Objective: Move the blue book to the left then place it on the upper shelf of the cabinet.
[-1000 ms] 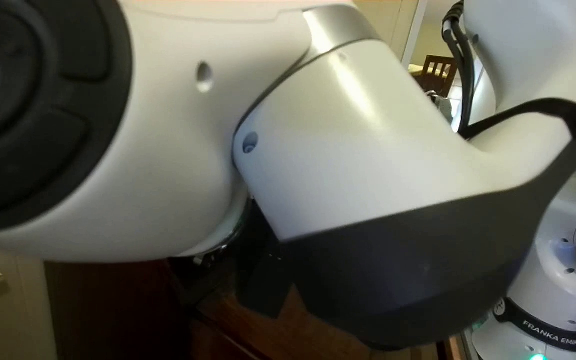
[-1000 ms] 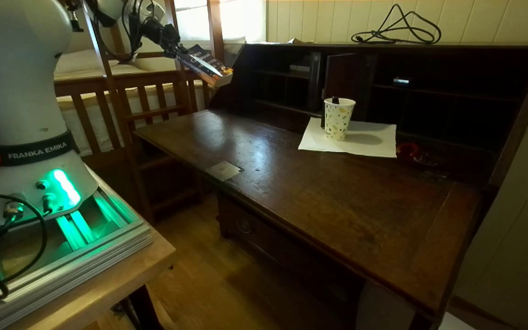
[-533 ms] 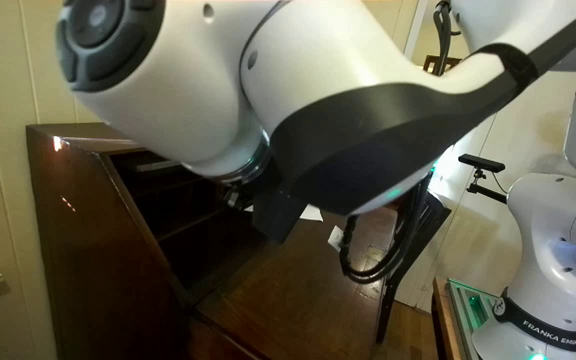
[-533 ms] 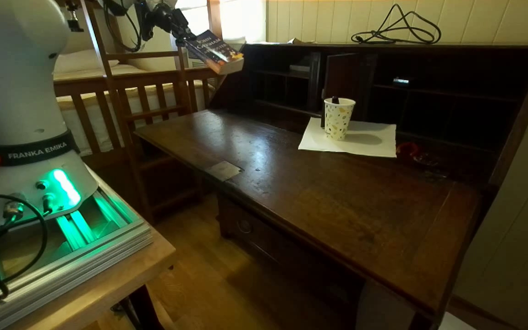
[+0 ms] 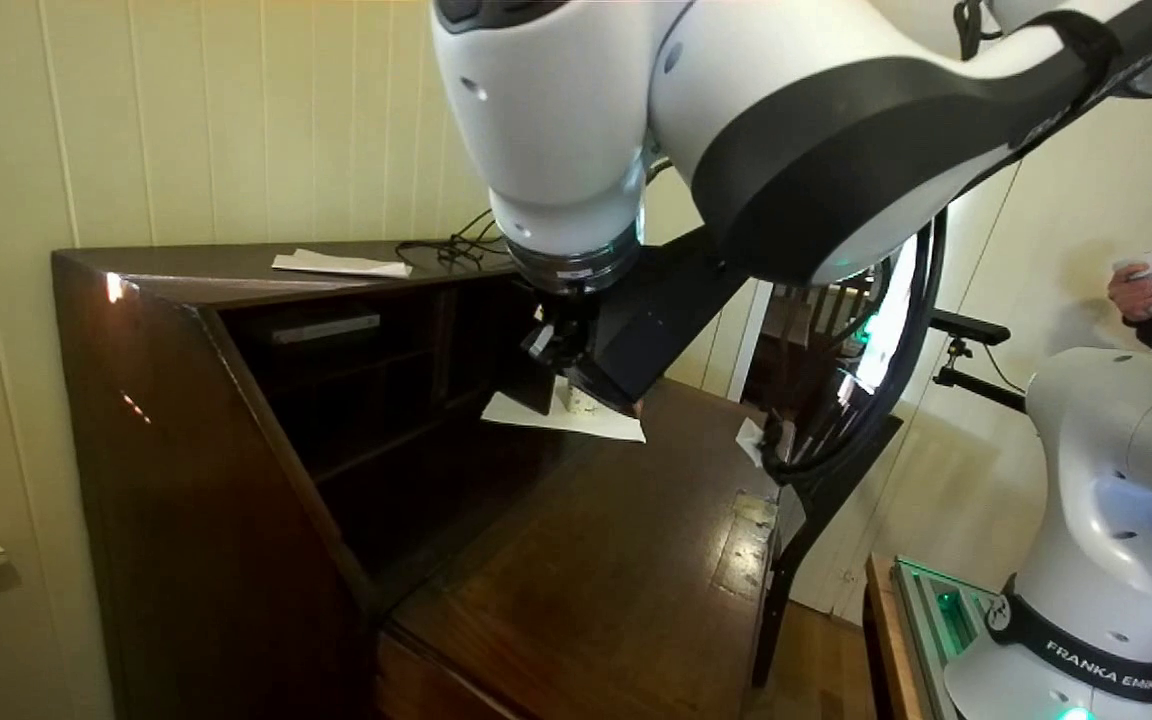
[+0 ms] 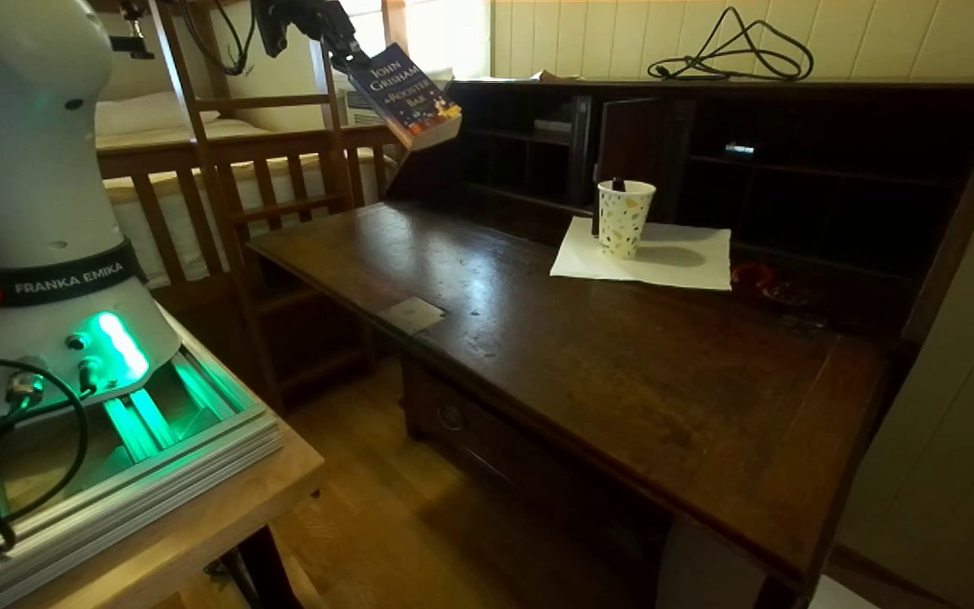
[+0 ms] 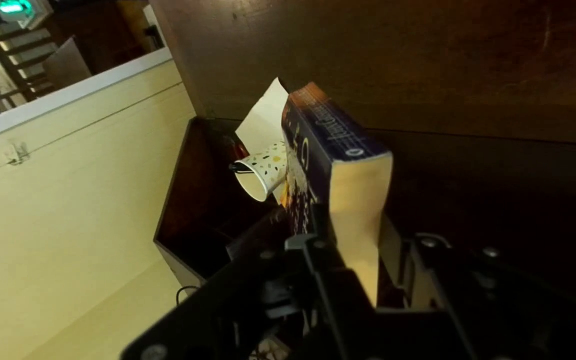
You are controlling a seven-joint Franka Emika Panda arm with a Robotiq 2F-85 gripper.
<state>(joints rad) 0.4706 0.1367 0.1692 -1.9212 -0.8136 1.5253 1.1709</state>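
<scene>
The blue book is held in the air in an exterior view, tilted with its cover facing out and its lower end near the cabinet's side. In the wrist view the book stands between the fingers, spine and page edges showing. My gripper is shut on it; in an exterior view the gripper holds its upper corner. In an exterior view the gripper hangs before the cabinet, with the book mostly hidden. The upper shelf crosses the cabinet's dark recess and also shows in an exterior view.
A speckled paper cup stands on white paper on the desk surface. A grey flat item lies in the upper compartment. A cable and papers lie on the cabinet top. A ladder and bed rail stand behind the arm.
The arm has swung away from the cabinet's near side, rightward in an exterior view. The book, still held, has turned to show more of its cover. A person's hand now appears at the right.
</scene>
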